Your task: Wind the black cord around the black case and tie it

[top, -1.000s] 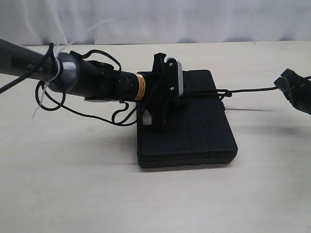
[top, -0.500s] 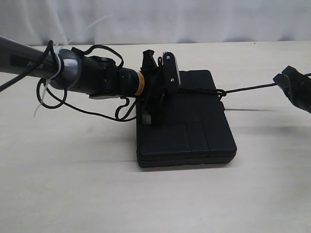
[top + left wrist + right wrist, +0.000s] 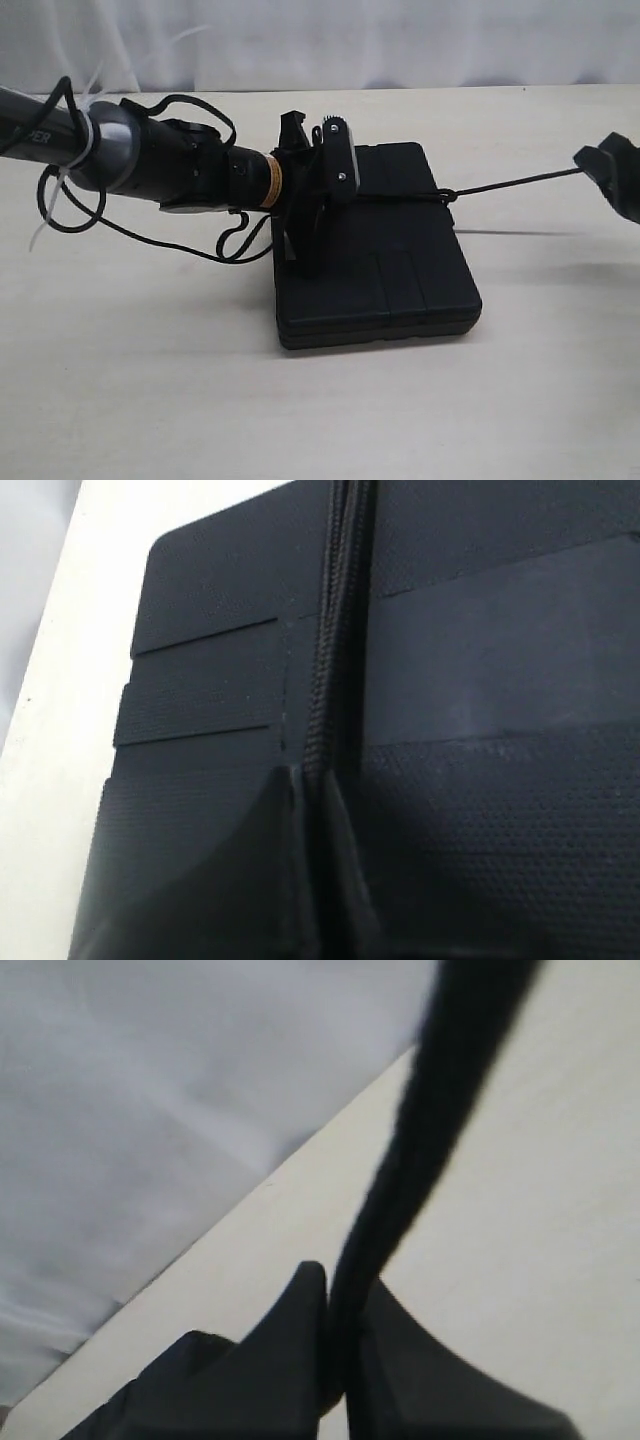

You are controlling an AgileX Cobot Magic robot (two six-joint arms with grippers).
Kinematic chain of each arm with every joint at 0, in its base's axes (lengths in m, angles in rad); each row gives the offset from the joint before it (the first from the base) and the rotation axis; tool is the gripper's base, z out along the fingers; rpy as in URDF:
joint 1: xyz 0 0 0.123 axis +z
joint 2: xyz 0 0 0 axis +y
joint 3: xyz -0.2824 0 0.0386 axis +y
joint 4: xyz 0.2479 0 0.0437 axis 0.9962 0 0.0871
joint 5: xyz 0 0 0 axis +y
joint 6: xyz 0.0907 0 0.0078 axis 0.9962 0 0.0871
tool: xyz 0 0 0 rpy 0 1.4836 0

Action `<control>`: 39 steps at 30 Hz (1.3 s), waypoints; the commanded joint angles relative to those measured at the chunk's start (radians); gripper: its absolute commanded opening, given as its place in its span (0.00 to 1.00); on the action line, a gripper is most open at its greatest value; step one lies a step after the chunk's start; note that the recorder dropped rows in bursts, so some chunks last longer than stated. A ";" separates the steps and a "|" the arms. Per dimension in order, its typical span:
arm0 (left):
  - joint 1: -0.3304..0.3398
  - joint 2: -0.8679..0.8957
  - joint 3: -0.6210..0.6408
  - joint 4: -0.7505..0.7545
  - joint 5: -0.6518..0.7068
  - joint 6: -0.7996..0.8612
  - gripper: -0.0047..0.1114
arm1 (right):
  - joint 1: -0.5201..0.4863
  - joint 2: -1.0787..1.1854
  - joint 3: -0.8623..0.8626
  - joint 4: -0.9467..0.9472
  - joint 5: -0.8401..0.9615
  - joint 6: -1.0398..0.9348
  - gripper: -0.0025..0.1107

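The left arm reaches in low over the table, its grey tube banded by a white zip tie and hung with thin glossy cables that loop above and below it. At its end the left gripper points down at the left edge of the case. The left wrist view shows this closely: the two fingers are pressed together on the cord, which lies pinched between them just above the case's ribbed top.

The case lies flat on the table, in the middle of the exterior view, lid up, its long sides running toward the camera. The cord crosses the far part of the lid from the left gripper to the right edge, lying against the surface. There it gathers into a small knot at the case's rim (whether it is pulled tight cannot be told).

From the knot a single strand leaves the case and runs taut, rising slightly above the table, to the right gripper, well apart from the case at the frame's edge. In the right wrist view its fingers are clamped on the cord, with the table and a white backdrop behind.
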 commanded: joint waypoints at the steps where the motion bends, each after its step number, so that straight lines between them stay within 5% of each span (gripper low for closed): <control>1: 0.010 -0.010 0.014 -0.003 0.090 -0.011 0.04 | -0.058 0.009 0.000 0.161 0.117 -0.082 0.06; 17: 0.010 -0.010 0.014 -0.003 0.109 -0.004 0.04 | -0.058 0.093 -0.002 0.435 0.259 -0.296 0.10; 23: 0.010 -0.010 0.014 -0.003 0.083 -0.004 0.04 | -0.062 0.025 -0.002 0.516 0.362 -0.386 0.61; 27: 0.010 -0.010 0.014 -0.018 0.047 -0.009 0.04 | -0.059 -0.100 -0.002 0.457 0.456 -0.394 0.65; 30: 0.010 -0.010 0.014 -0.020 0.012 -0.025 0.21 | -0.058 -0.212 -0.002 0.211 0.489 -0.222 0.61; 33: 0.010 -0.015 0.014 -0.020 0.024 -0.037 0.59 | -0.058 -0.288 -0.002 -0.291 0.414 0.175 0.38; 36: 0.010 -0.056 0.014 -0.020 0.062 -0.046 0.60 | -0.058 -0.319 -0.002 -0.391 0.349 0.194 0.27; 39: 0.010 -0.161 0.014 -0.022 0.075 -0.164 0.60 | -0.049 -0.331 -0.002 -0.641 0.124 0.245 0.05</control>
